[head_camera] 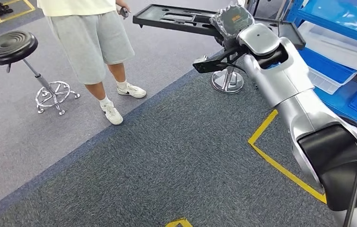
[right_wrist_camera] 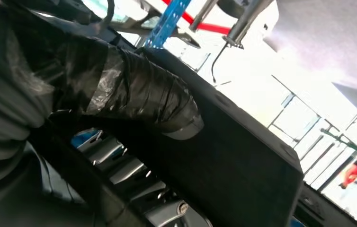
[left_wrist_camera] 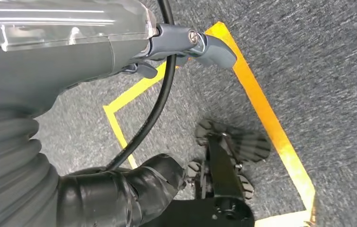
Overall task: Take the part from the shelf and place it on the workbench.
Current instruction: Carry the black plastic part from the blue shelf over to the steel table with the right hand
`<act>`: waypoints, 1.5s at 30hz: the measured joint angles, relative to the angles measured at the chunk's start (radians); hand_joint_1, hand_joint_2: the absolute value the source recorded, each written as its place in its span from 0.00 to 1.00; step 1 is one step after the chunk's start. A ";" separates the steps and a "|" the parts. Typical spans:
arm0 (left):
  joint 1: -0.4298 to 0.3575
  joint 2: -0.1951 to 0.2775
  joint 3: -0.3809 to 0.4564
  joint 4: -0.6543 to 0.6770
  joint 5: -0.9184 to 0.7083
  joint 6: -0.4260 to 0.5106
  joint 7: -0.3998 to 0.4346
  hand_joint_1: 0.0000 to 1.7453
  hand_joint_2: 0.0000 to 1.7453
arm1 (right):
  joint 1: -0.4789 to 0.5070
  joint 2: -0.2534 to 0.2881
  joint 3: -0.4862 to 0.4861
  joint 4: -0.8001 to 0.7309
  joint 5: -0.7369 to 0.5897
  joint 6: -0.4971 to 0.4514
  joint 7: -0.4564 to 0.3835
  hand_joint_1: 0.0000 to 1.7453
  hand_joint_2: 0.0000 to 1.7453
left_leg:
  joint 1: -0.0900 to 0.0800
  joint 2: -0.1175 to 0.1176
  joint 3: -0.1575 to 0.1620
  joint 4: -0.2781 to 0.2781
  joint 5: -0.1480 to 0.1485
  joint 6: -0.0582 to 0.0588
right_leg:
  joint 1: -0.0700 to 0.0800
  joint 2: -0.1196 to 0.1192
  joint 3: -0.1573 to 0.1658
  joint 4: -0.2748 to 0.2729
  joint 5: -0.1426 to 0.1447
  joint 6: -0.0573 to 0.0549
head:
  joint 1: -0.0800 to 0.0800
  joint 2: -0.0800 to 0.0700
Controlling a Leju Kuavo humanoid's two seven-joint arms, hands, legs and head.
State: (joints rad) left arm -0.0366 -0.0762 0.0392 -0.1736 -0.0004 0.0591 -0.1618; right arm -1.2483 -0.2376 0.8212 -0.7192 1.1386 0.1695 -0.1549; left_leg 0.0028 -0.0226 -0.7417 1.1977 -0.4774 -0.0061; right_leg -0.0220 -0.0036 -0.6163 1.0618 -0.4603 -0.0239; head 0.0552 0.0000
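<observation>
Over on the left, a black round-seat stool on a chrome base [head_camera: 11, 47] and a person in grey shorts [head_camera: 91, 38] stand on the carpet. The left hand [left_wrist_camera: 186, 45] hangs over the yellow floor tape [left_wrist_camera: 266, 123], fingers curled on nothing. Moving right, the right hand [head_camera: 231, 23] grips the long flat black plastic part with cut-outs [head_camera: 176, 19], carried high and level, clear of the blue shelf [head_camera: 347, 71]. Best now, I'd judge: keep that panel level, turn slowly, and give the person room.
</observation>
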 joint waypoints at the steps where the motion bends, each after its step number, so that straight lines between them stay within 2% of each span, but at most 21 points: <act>1: -0.002 0.000 0.000 0.000 0.000 0.000 0.000 0.00 1.00 | -0.003 0.001 0.000 0.001 0.000 0.002 0.000 1.00 1.00 | 0.004 0.010 -0.030 0.058 -0.020 -0.004 | 0.001 -0.011 0.002 0.000 -0.002 -0.002 | 0.000 0.000; 3: -0.003 0.000 0.001 0.000 0.000 0.000 0.001 0.00 1.00 | -0.005 0.005 0.002 0.002 0.001 0.004 -0.001 1.00 1.00 | 0.009 0.018 -0.053 0.098 -0.016 -0.007 | 0.002 -0.034 0.007 0.000 -0.007 -0.002 | 0.000 0.000; 7: -0.004 0.000 0.002 0.000 0.001 0.000 0.002 0.00 1.00 | -0.012 0.013 0.003 0.002 0.001 0.004 -0.001 1.00 1.00 | -0.005 0.067 0.058 -0.122 0.083 0.010 | 0.005 -0.075 0.021 -0.002 -0.019 0.006 | 0.000 0.000; 9: -0.004 0.000 0.003 0.000 0.002 0.000 0.002 0.00 1.00 | -0.015 0.016 0.004 0.004 0.001 0.004 -0.001 1.00 1.00 | -0.017 0.079 0.078 -0.165 0.084 0.020 | 0.008 -0.094 0.025 -0.007 -0.022 0.015 | 0.000 0.000; 11: -0.001 0.000 0.005 0.000 0.003 0.000 0.003 0.00 1.00 | -0.015 0.020 0.006 0.005 0.001 0.004 -0.001 1.00 1.00 | -0.015 0.058 0.080 -0.177 0.089 0.030 | 0.009 -0.108 0.029 -0.010 -0.027 0.024 | 0.001 0.000; 13: 0.001 -0.001 0.009 0.000 0.004 0.000 0.004 0.00 1.00 | -0.016 0.022 0.008 0.008 0.001 0.004 -0.001 1.00 1.00 | -0.010 0.039 0.091 -0.195 0.096 0.039 | 0.007 -0.073 0.018 0.018 -0.049 0.031 | 0.001 0.000; 15: -0.002 -0.002 0.015 0.000 0.004 0.000 0.005 0.00 1.00 | -0.017 0.020 0.009 0.012 -0.001 0.004 -0.001 1.00 1.00 | -0.008 0.020 0.097 -0.203 0.098 0.048 | 0.006 -0.019 -0.035 0.124 -0.101 0.031 | 0.002 0.000; 18: -0.005 -0.002 0.020 0.000 0.003 0.001 0.006 0.00 1.00 | -0.011 0.017 0.012 0.021 -0.005 0.004 -0.001 1.00 1.00 | -0.008 -0.018 0.098 -0.197 0.095 0.054 | 0.006 0.004 -0.122 0.266 -0.131 0.032 | 0.002 0.000; 20: -0.002 -0.002 0.021 0.000 0.001 0.000 0.007 0.00 1.00 | -0.009 0.017 0.013 0.026 -0.007 0.004 -0.001 1.00 1.00 | -0.005 -0.045 0.098 -0.184 0.089 0.050 | 0.000 0.011 -0.098 0.189 -0.062 0.035 | 0.002 0.000; 22: 0.000 -0.002 0.021 0.000 -0.002 -0.001 0.009 0.00 1.00 | -0.011 0.016 0.014 0.028 -0.011 0.004 -0.001 1.00 1.00 | -0.001 -0.069 0.091 -0.163 0.077 0.039 | -0.008 0.049 -0.046 0.070 -0.006 0.039 | 0.001 0.000; 24: -0.001 -0.001 0.022 0.000 -0.004 -0.003 0.011 0.00 1.00 | -0.012 0.014 0.016 0.030 -0.014 0.005 -0.002 1.00 1.00 | 0.003 -0.092 0.077 -0.150 0.073 0.027 | -0.008 0.075 -0.025 0.024 0.001 0.037 | 0.001 0.000; 26: 0.001 -0.001 0.023 0.000 -0.008 -0.003 0.011 0.00 1.00 | -0.012 0.013 0.018 0.030 -0.018 0.004 -0.003 1.00 1.00 | 0.008 -0.110 0.069 -0.150 0.076 0.015 | -0.004 0.058 -0.022 0.019 0.002 0.027 | 0.001 0.000; 28: 0.006 -0.002 0.024 0.000 -0.012 -0.003 0.012 0.00 1.00 | -0.015 0.014 0.019 0.029 -0.022 0.004 -0.003 1.00 1.00 | 0.006 -0.077 0.055 -0.125 0.062 0.006 | -0.005 0.034 -0.013 0.009 0.005 0.013 | 0.000 0.000; 31: 0.005 -0.003 0.025 0.000 -0.015 -0.004 0.012 0.00 1.00 | -0.021 0.009 0.020 0.028 -0.029 0.004 -0.003 1.00 1.00 | 0.007 0.005 -0.019 0.034 -0.009 -0.005 | 0.001 -0.001 0.000 0.002 0.002 0.001 | -0.002 0.000; 33: 0.003 -0.003 0.025 0.000 -0.017 -0.004 0.012 0.00 1.00 | -0.022 0.007 0.020 0.028 -0.031 0.005 -0.004 1.00 1.00 | 0.009 0.017 -0.060 0.110 -0.024 -0.005 | 0.005 -0.024 0.005 0.002 -0.003 -0.001 | -0.002 0.000; 34: 0.003 -0.003 0.026 0.000 -0.018 -0.004 0.012 0.00 1.00 | -0.022 0.007 0.020 0.028 -0.031 0.005 -0.005 1.00 1.00 | 0.009 0.019 -0.054 0.095 -0.007 -0.003 | 0.006 -0.035 0.008 0.002 -0.006 -0.001 | -0.002 0.000; 37: 0.002 -0.002 0.027 0.000 -0.020 -0.005 0.012 0.00 1.00 | -0.025 0.006 0.020 0.028 -0.032 0.005 -0.007 1.00 1.00 | -0.004 0.060 0.041 -0.090 0.075 0.013 | 0.010 -0.065 0.019 0.001 -0.016 0.003 | -0.002 0.000; 39: -0.001 -0.002 0.028 0.000 -0.020 -0.005 0.012 0.00 1.00 | -0.027 0.003 0.020 0.028 -0.033 0.005 -0.007 1.00 1.00 | -0.019 0.085 0.074 -0.158 0.085 0.025 | 0.013 -0.084 0.023 -0.003 -0.020 0.010 | -0.002 0.000; 41: -0.002 -0.001 0.029 0.000 -0.020 -0.004 0.012 0.00 1.00 | -0.027 0.002 0.020 0.027 -0.034 0.004 -0.008 1.00 1.00 | -0.024 0.069 0.077 -0.167 0.084 0.035 | 0.014 -0.103 0.028 -0.011 -0.022 0.020 | -0.002 0.000; 43: 0.002 0.000 0.030 0.000 -0.021 -0.004 0.012 0.00 1.00 | -0.026 0.000 0.021 0.027 -0.035 0.004 -0.008 1.00 1.00 | -0.019 0.048 0.089 -0.185 0.090 0.044 | 0.010 -0.082 0.030 -0.004 -0.033 0.028 | -0.001 0.000; 45: 0.001 -0.001 0.030 0.000 -0.022 -0.004 0.012 0.00 1.00 | -0.027 -0.004 0.021 0.027 -0.035 0.005 -0.009 1.00 1.00 | -0.014 0.030 0.103 -0.200 0.094 0.055 | 0.007 -0.027 -0.003 0.069 -0.072 0.031 | 0.000 0.000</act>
State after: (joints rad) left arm -0.0356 -0.0769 0.0695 -0.1736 -0.0221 0.0554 -0.1498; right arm -1.2750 -0.2417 0.8419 -0.6918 1.1032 0.1741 -0.1637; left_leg -0.0111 0.0072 -0.6391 0.9981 -0.3834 0.0488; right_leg -0.0151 -0.0306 -0.6197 1.1305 -0.5325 0.0075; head 0.0553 0.0000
